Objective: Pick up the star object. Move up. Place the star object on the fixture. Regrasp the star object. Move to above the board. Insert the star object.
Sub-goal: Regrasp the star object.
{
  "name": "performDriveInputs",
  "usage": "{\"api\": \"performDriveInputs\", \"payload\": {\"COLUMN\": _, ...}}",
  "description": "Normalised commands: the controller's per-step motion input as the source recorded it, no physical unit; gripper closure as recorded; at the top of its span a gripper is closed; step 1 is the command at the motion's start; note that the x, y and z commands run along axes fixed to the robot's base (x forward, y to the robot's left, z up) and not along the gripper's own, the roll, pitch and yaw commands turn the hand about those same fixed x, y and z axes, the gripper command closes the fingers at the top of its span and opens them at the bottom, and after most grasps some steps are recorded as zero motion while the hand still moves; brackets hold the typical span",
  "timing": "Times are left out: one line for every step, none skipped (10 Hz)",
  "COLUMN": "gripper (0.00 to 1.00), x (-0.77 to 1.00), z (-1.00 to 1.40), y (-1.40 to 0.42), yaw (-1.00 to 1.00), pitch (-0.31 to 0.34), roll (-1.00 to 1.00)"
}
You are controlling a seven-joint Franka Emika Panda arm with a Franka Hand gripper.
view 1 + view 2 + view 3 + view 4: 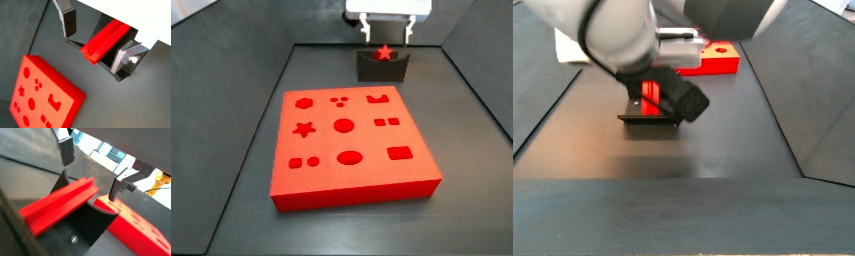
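The star object (105,44) lies at a slant in the notch of the fixture (90,223), with one end projecting past the fixture's edge. This seating holds the peg steady without a grip, so the gripper can take a fresh hold better suited to insertion.

The gripper (100,42) hovers directly above the fixture. Its fingers (69,22) are released: in both wrist views the two silver plates stand on either side of the star object with visible gaps, touching neither flank. The peg is therefore carried by the fixture alone.

In a side view the star-shaped end face of the peg (382,52) shows above the fixture (381,66), which stands on the table (472,180) just beyond the far edge of the board (345,145). The board's star hole (303,128) is unoccupied.

Judged step: placement is complete and the regrasp is pending. The fingers straddle the peg, so closing should centre it between the pads.
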Motion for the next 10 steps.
{"api": "performDriveInputs", "payload": {"gripper": 0.00, "x": -0.04, "z": 1.00, "y": 0.00, "yaw": 0.02, "pitch": 0.042, "roll": 0.07}}
{"api": "performDriveInputs", "payload": {"gripper": 0.00, "x": -0.04, "z": 0.93, "y": 0.00, "yaw": 0.01, "pitch": 0.063, "roll": 0.06}}
{"api": "performDriveInputs", "payload": {"gripper": 0.00, "x": -0.03, "z": 0.76, "y": 0.00, "yaw": 0.00, "pitch": 0.068, "roll": 0.05}}
{"api": "performDriveInputs", "payload": {"gripper": 0.00, "x": -0.03, "z": 0.51, "y": 0.01, "yaw": -0.01, "pitch": 0.073, "roll": 0.04}}
{"api": "performDriveInputs", "payload": {"gripper": 0.00, "x": -0.03, "z": 0.39, "y": 0.01, "yaw": -0.02, "pitch": 0.075, "roll": 0.04}}
{"api": "performDriveInputs", "payload": {"gripper": 0.00, "x": -0.12, "z": 0.79, "y": -0.83, "yaw": 0.02, "pitch": 0.055, "roll": 1.00}}
{"api": "performDriveInputs", "payload": {"gripper": 0.00, "x": -0.12, "z": 0.70, "y": -0.82, "yaw": 0.02, "pitch": 0.053, "roll": 1.00}}
{"api": "performDriveInputs", "payload": {"gripper": 0.00, "x": -0.12, "z": 0.51, "y": -0.67, "yaw": 0.02, "pitch": 0.040, "roll": 1.00}}
{"api": "performDriveInputs", "payload": {"gripper": 0.00, "x": -0.13, "z": 0.38, "y": -0.57, "yaw": 0.02, "pitch": 0.034, "roll": 1.00}}
{"api": "performDriveInputs", "payload": {"gripper": 0.00, "x": -0.10, "z": 0.12, "y": -0.36, "yaw": 0.02, "pitch": 0.028, "roll": 1.00}}
